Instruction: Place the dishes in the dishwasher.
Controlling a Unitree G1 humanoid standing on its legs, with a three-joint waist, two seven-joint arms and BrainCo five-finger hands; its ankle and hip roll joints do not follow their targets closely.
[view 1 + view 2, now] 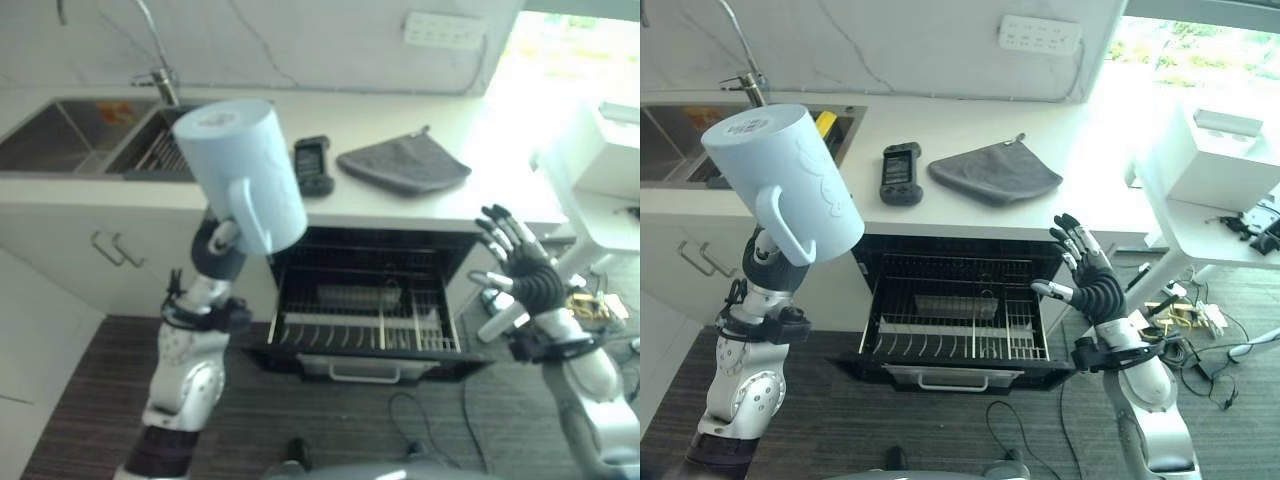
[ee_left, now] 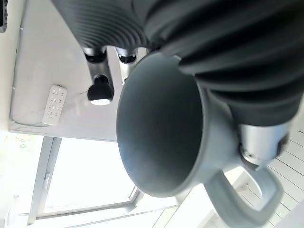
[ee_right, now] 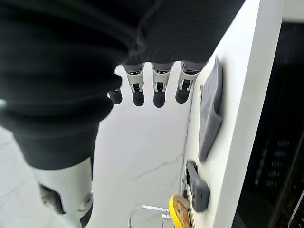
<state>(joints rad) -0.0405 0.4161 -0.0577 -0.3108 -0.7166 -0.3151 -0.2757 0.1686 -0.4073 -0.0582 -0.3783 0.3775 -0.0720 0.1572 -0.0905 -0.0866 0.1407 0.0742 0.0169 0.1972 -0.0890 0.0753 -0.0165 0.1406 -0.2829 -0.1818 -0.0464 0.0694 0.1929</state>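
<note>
In the left eye view, the left hand (image 1: pixel 218 245) sits left of centre, raised, grasping a pale blue mug (image 1: pixel 243 172) held upside down and tilted, base toward the upper left, handle facing the camera. Below centre, the dishwasher (image 1: pixel 368 305) stands open under the tabletop (image 1: pixel 480 140), its rack (image 1: pixel 362 325) pulled out with a metal tray lying in it. On the tabletop lie a black handheld device (image 1: pixel 313 165) and, just right of it, a grey cloth (image 1: pixel 404 162). A sink (image 1: pixel 90 135) fills the upper left. The right hand (image 1: pixel 520 262) is at the right, beside the rack, fingers released and spread, holding nothing.

The right eye view shows the same layout, with a white power strip (image 1: pixel 1040 34) on the wall at top.

In the left wrist view, the mug's dark open mouth faces the camera at centre, the fingers clenched round it.

In the right wrist view, straight fingers (image 3: pixel 159 90) point down the frame, the cloth and device at right.
</note>
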